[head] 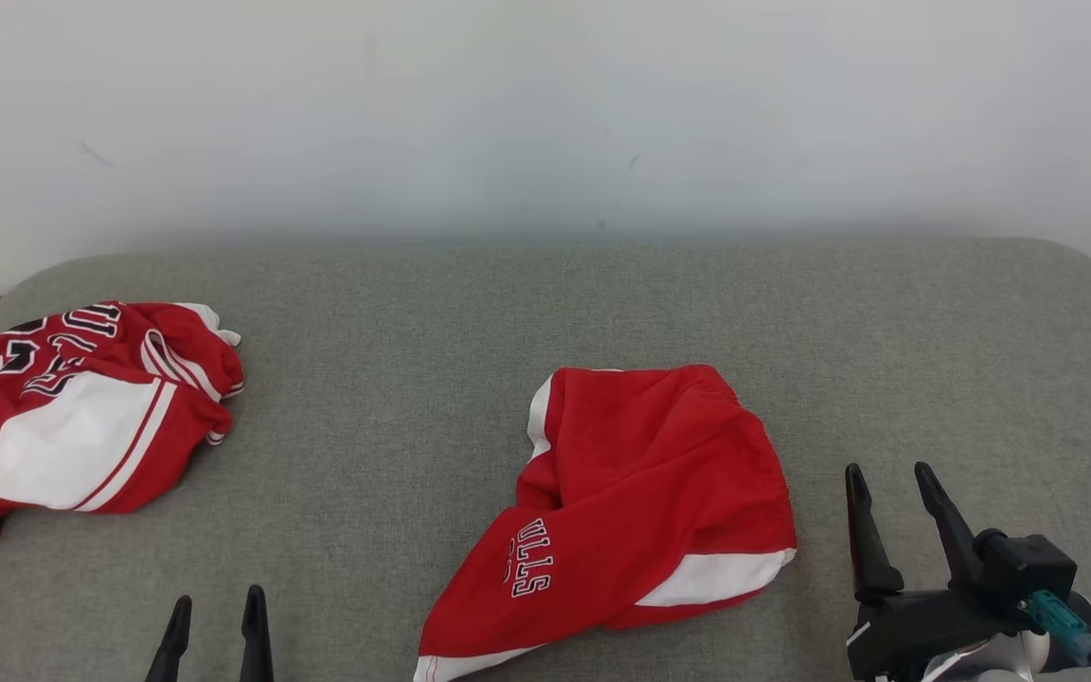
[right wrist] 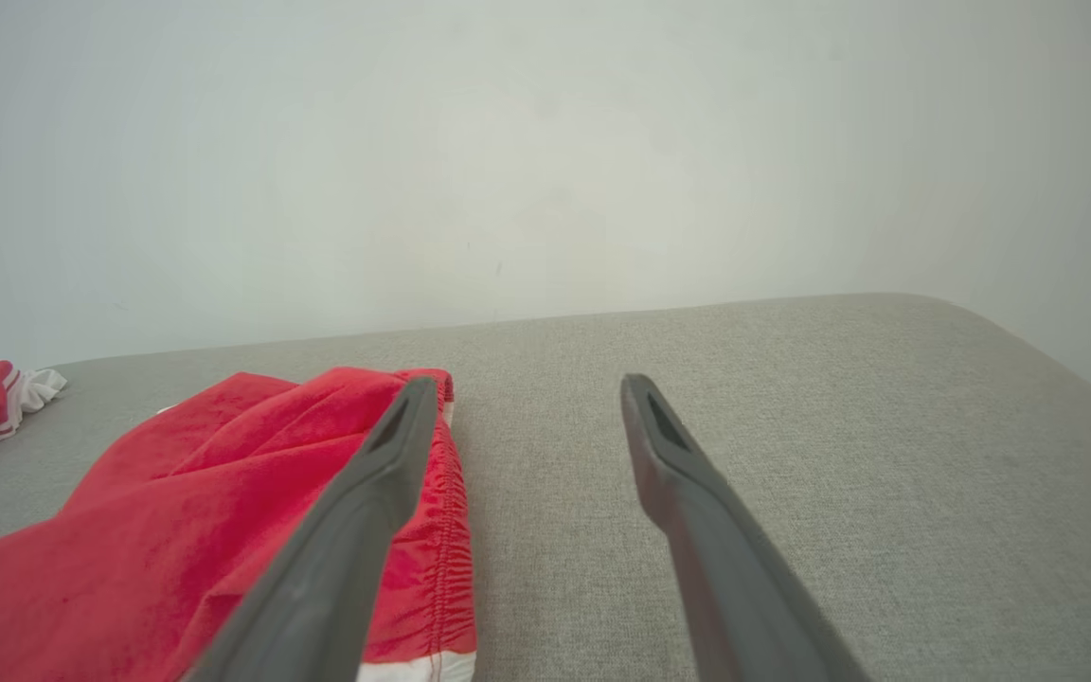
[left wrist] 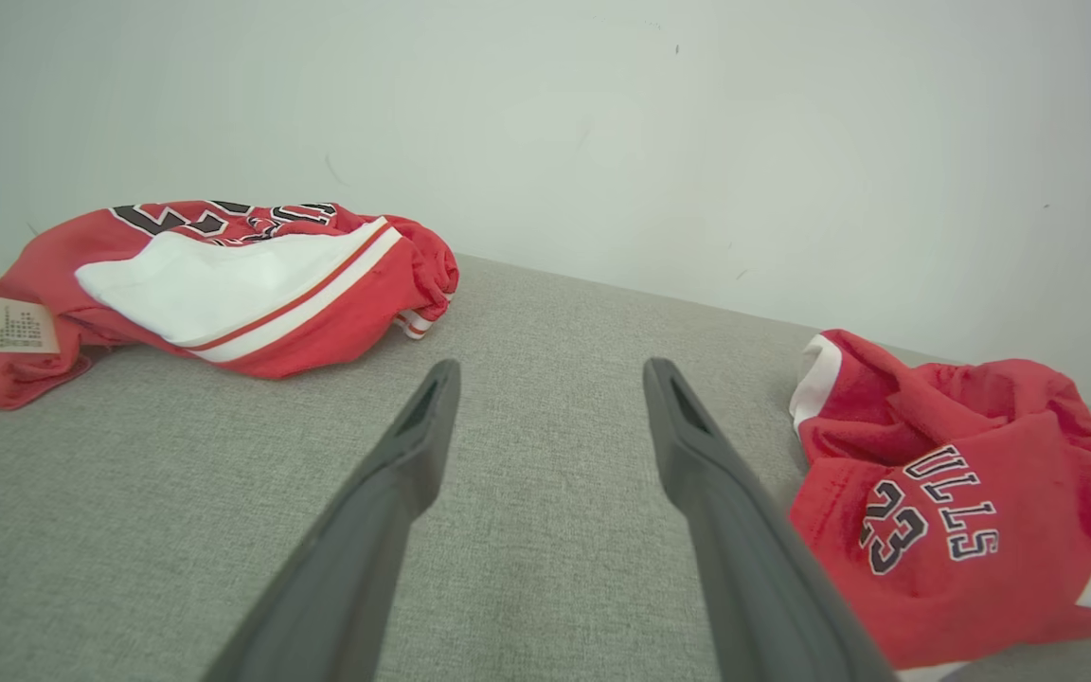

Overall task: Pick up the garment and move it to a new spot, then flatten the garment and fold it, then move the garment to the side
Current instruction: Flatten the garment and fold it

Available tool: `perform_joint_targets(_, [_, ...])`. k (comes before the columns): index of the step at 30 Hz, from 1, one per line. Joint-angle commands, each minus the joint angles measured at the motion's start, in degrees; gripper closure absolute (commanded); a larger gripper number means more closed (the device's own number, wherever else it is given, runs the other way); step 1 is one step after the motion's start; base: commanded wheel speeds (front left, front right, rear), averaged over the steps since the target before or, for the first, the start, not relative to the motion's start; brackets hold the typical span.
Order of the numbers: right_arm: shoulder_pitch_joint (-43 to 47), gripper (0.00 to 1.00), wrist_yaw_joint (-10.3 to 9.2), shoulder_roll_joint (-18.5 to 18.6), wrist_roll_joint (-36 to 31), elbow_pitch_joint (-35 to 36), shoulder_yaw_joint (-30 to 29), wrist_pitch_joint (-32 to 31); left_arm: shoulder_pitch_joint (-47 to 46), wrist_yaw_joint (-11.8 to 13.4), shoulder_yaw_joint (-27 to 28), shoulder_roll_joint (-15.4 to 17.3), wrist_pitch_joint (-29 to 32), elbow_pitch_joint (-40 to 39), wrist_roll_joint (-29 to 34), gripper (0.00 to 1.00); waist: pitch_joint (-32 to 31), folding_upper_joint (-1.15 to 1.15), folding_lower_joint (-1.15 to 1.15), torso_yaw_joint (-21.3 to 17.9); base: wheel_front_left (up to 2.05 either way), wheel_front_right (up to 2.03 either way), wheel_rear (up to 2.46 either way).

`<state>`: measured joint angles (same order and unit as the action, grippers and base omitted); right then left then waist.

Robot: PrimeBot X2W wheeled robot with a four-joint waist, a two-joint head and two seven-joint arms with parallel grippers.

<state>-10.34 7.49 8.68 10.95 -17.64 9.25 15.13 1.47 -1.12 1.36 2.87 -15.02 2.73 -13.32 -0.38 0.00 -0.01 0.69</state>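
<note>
left gripper (head: 219,595): spread wide, holding nothing, touching nothing; pokes up at the near edge of the bench (head: 394,313), left of middle, over bare grey fabric
right gripper (head: 887,468): also gaping wide and empty; near edge toward the right, just beside the shorts but apart from the cloth
red shorts (head: 640,483): crumpled heap around the bench's middle, trailing down to the near edge; white trim, "ULLS" and "23" lettering showing
red jersey (head: 72,426): bunched up at the left edge, well apart from the shorts, white panel facing up
</note>
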Motion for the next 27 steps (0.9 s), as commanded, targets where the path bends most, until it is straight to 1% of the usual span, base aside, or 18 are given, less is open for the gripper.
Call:
perform_joint_targets(1, [1.5, 0.00, 0.01, -0.6, -0.6, 1.9, -0.4, 0.0, 1.0, 0.1, 0.7, 0.0, -0.2, -0.4, 0.8, 0.00, -0.1, 0.00, 0.01, -0.4, 0.00, 0.00, 0.00])
perform_joint_targets(4, [3.6, 0.00, 0.00, -1.2, -0.1, 4.4, -0.4, 0.0, 1.3, 0.2, 1.1, 0.0, -0.2, -1.0, 1.7, 0.00, -0.2, 0.00, 0.01, -0.8, 0.00, 0.00, 0.00])
perform_joint_targets(11, [5.5, 0.00, 0.00, -0.6, 0.2, 6.5, 0.2, 0.0, 1.0, 0.4, 1.7, 0.1, -0.2, 0.0, 4.7, 0.00, -0.4, 0.00, 0.01, -1.2, 0.00, 0.00, 0.00])
perform_joint_targets(19, [5.8, 0.00, 0.00, -0.9, -0.9, 7.7, 2.3, 0.0, 1.4, 0.6, 2.6, 0.2, -0.2, 0.0, 7.2, 0.00, -0.8, 0.00, 0.01, -1.9, 0.00, 0.00, 0.00])
perform_joint_targets(27, [5.5, 0.00, 0.01, -1.2, -1.3, 7.7, 2.6, 0.0, 1.5, 1.2, 2.6, 0.1, -0.2, 0.4, 8.3, 0.00, -0.7, 0.00, 0.01, -1.8, 0.00, 0.00, 0.00])
